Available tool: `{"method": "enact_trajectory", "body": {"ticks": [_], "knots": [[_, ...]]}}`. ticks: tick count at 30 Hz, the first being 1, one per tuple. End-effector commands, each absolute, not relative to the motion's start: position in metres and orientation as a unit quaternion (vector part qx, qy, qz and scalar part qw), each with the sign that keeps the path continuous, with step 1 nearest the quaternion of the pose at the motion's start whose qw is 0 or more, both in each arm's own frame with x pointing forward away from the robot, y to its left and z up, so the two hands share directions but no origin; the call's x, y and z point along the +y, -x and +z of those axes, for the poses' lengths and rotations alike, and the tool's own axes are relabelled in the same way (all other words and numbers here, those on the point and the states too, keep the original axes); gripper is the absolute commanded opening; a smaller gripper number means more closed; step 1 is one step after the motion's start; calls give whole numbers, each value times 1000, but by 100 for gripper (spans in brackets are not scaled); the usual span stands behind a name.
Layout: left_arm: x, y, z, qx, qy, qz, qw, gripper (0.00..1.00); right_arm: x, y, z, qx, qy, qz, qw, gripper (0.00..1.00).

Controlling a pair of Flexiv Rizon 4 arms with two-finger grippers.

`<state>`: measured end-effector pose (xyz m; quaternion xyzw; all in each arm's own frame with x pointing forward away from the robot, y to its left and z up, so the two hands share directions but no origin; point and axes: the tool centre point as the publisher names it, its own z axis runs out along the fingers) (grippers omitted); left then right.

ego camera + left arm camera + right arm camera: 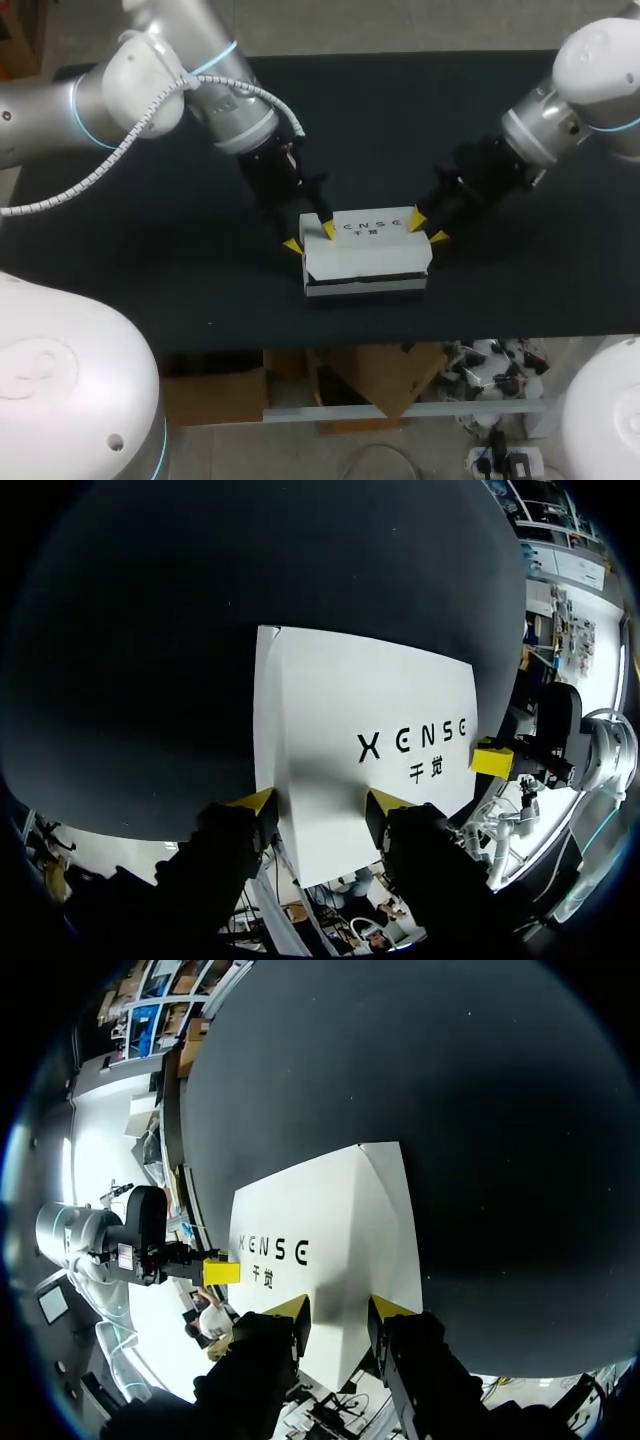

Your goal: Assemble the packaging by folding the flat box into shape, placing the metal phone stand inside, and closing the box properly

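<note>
While the box (365, 262) sits near the middle of the black counter (150, 270), folded into shape with its white lid down, my 2 arms meet it from either side. A dark band runs along its near side under the lid's edge, and black lettering marks the lid.

My left gripper (310, 238) is at the box's far left corner. Its fingers stand moderately apart and straddle that end. 1 yellow tip rests over the lid and the other sits just outside the left end wall. It is parted and clamps nothing. In the left wrist view the box's end reaches in between the 2 tips, and the lid spreads out ahead of them.

My right gripper (427, 228) is at the far right corner in the mirror pose. It is also parted, with 1 tip over the lid near the lettering and the other just beside the right end wall, and it grips nothing. In the right wrist view the box's corner lies between its tips.

Each wrist view shows a yellow tip of the other gripper at the box's opposite end.
</note>
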<state>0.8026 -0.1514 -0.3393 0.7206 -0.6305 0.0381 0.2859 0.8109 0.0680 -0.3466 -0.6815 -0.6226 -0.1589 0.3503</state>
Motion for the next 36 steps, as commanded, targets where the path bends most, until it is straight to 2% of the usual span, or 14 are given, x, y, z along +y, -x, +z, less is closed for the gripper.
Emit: {"method": "enact_trajectory", "body": {"ticks": [1,36], "knots": [[-155,-805,-338,-631,-720,32,288,56,71,-814,-345,-623,680,-156,354,39],[-160,-809,-327,-620,-724,-10,300,55,68,-820,-337,-620,679,-135,369,38]]}}
